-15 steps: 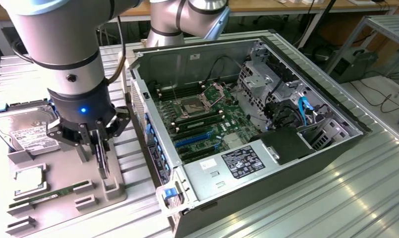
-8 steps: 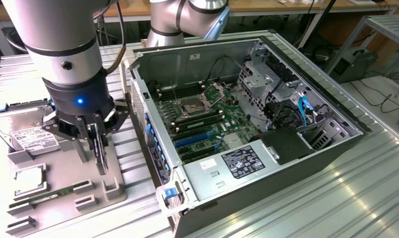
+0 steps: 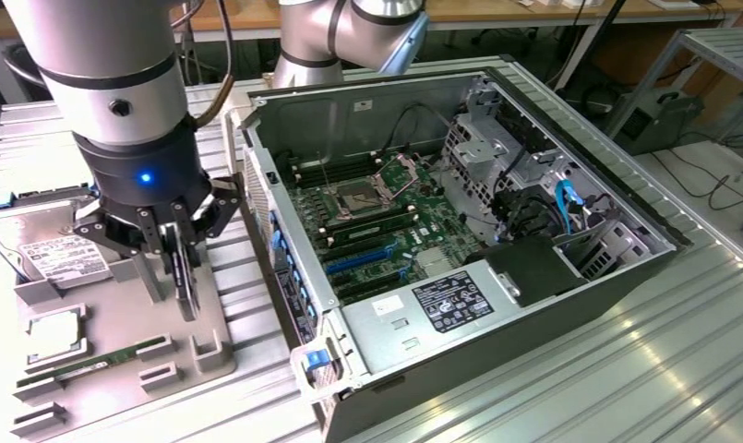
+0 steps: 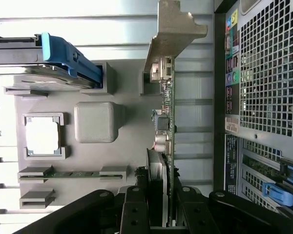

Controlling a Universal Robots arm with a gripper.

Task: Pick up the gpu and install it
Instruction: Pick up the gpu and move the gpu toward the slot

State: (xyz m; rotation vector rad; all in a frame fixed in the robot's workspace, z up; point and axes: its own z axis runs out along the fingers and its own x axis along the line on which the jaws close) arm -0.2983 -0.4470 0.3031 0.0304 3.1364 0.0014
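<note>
A: Pincer (image 3: 178, 257), state?
B: Clenched on the gpu (image 3: 186, 293). One finger on each flat face, card pinched by its upper edge. Wrist view agrees: dark fingers (image 4: 136, 207) flank the card with no gap showing.

A: Where does the card sit?
B: On edge, upright, over the grey fixture tray (image 3: 211, 346) on the exterior view's left. Lower edge is up clear of the tray's slot posts. Lifted, not seated.

A: Orientation?
B: From the wrist camera it is edge-on: thin green board (image 4: 168, 124), with a pale metal bracket (image 4: 175, 34) at the end far from the pincer.

A: Neighbours on the tray?
B: Hard drive (image 3: 53, 254) with a white label, propped at a tilt on the side away from the case. Processor chip (image 3: 53, 334) flat in its square pocket. RAM stick (image 3: 94, 362) lying in its long holder. All apart from the card.

A: The computer?
B: Open case (image 3: 384, 369) lying on the ribbed metal bench (image 3: 593, 388), just beside the tray, on the exterior view's right. Motherboard (image 3: 389, 221) faces up, blue slots near its lower edge. The gpu is outside the case, close to the case's rear panel (image 4: 263, 73)
</note>
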